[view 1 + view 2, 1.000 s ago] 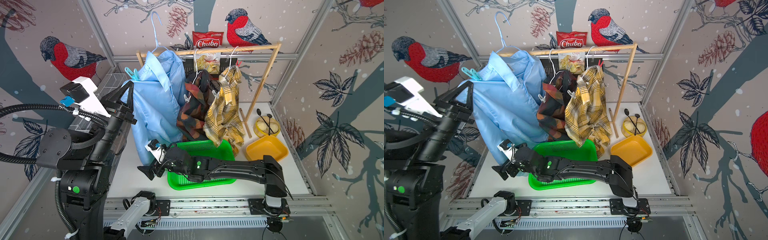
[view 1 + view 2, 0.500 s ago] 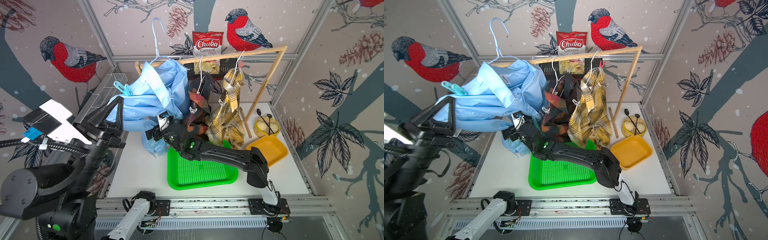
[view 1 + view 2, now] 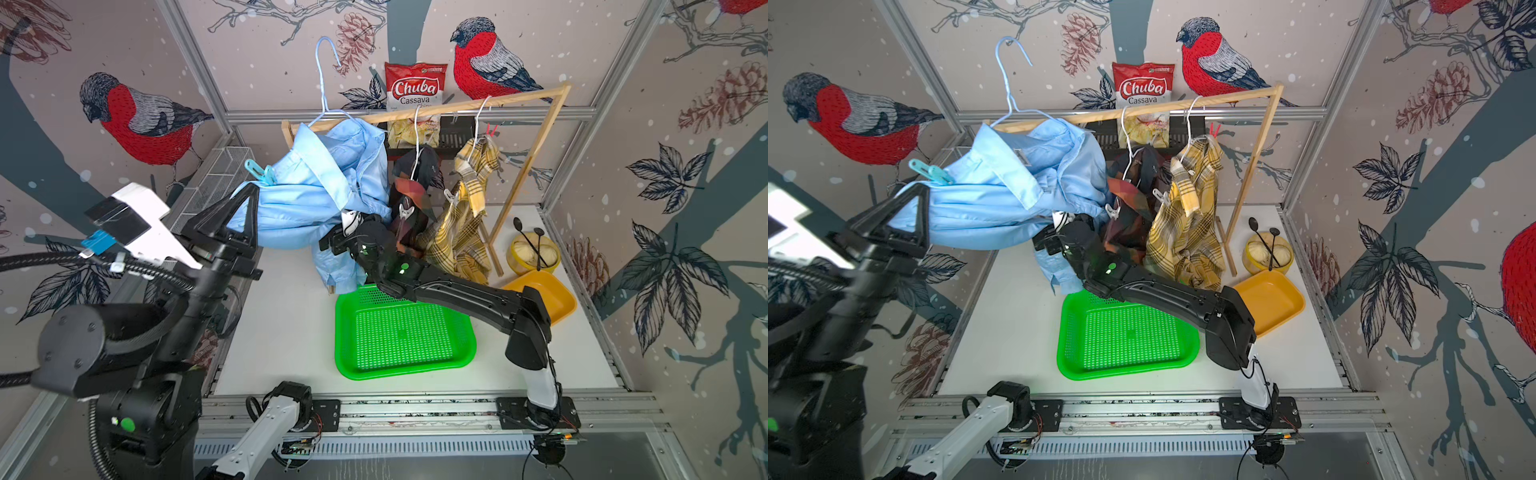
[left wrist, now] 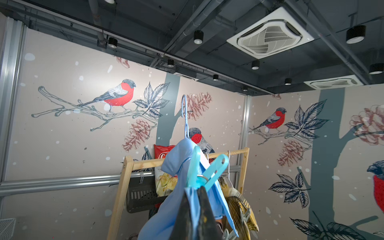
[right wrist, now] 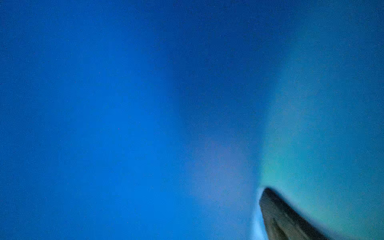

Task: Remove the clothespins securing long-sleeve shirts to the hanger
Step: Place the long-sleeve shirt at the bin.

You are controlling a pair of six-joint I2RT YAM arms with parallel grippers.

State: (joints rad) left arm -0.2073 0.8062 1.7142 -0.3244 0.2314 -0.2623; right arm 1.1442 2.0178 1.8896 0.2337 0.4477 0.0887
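**Left arm:** raised high at the left side of the worktop [image 3: 282, 324], forearm angled up toward the rack. The left end effector [image 3: 250, 192] is closed tight and pinches a fold of the light blue shirt [image 3: 316, 195] at the shoulder. The grip is just below the teal clothespin [image 4: 207, 172], whose handles stick up past the fingertips [image 4: 205, 207]. The cloth runs taut sideways from the rack to the fingers. The blue wire hanger [image 3: 322, 79] has its hook standing free above the wooden rail [image 3: 457, 109].

**Right arm:** reaches from the front rail low across the green basket [image 3: 403, 332], with the wrist tucked under the hanging blue cloth. The right end effector [image 3: 330, 244] is partly covered in both top views. In the wrist view, blurred blue fabric fills the picture and one finger [image 5: 286, 218] shows at the edge. The jaws are spread wide and nothing is seen gripped.

**Other pins:**
- A whitish clothespin [image 3: 405, 210] is on the check shirt [image 3: 415, 178].
- A second whitish clothespin [image 3: 451, 197] is on the yellow plaid shirt [image 3: 469, 208].
- A red clothespin [image 3: 492, 131] sits by that shirt's hanger neck.

**Writing:** the red-and-white snack bag [image 3: 415, 89] behind the rail reads "Chuba" and "Cassava"; the line beneath is cut off by the rail. The collar label [image 3: 1019, 156] on the blue shirt is too small to read.
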